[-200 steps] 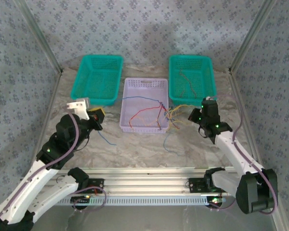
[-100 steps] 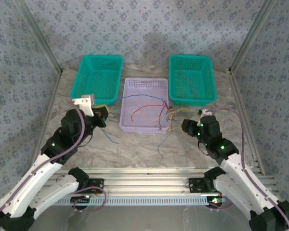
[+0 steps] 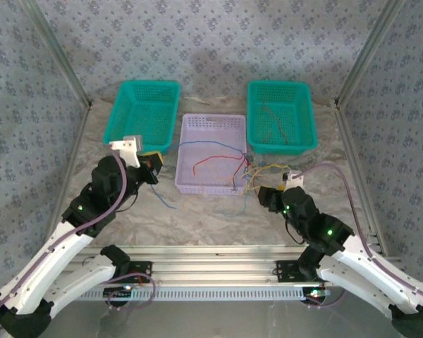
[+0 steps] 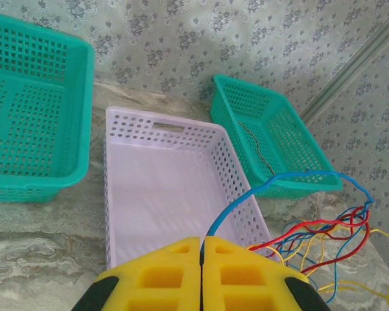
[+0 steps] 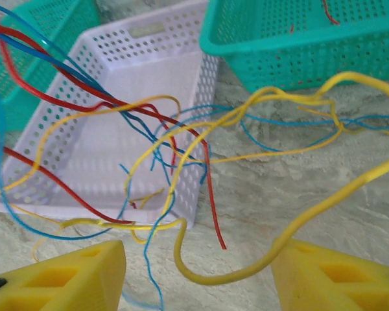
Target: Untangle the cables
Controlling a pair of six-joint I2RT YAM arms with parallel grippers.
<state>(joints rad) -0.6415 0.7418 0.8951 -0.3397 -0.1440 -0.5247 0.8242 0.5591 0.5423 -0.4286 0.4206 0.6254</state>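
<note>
The left gripper (image 4: 201, 262) is squeezing its yellow foam fingers (image 4: 162, 275) tight together. One thin blue cable (image 4: 311, 172) is coming out from between them, so it is pinching that cable. The blue cable is arching over the near right corner of the pale purple plastic basket with holes (image 3: 210, 130). From there it is running into the messy bunch of thin red, yellow and blue cables (image 3: 245, 169).

That bunch is hanging in the air near the same corner, partly over the basket and partly over the grey stone-look table (image 3: 197, 211). The right gripper (image 5: 198, 278) is holding its fingers wide apart just beside the bunch. A thick yellow cable (image 5: 214, 280) is looping between them. I think it is touching neither finger, but it is hard to tell.

Behind, a left green-blue plastic basket (image 3: 144, 113) and a right green-blue plastic basket (image 3: 280, 116) are sitting. A thin dark cable (image 4: 256, 146) is lying in the right one.
</note>
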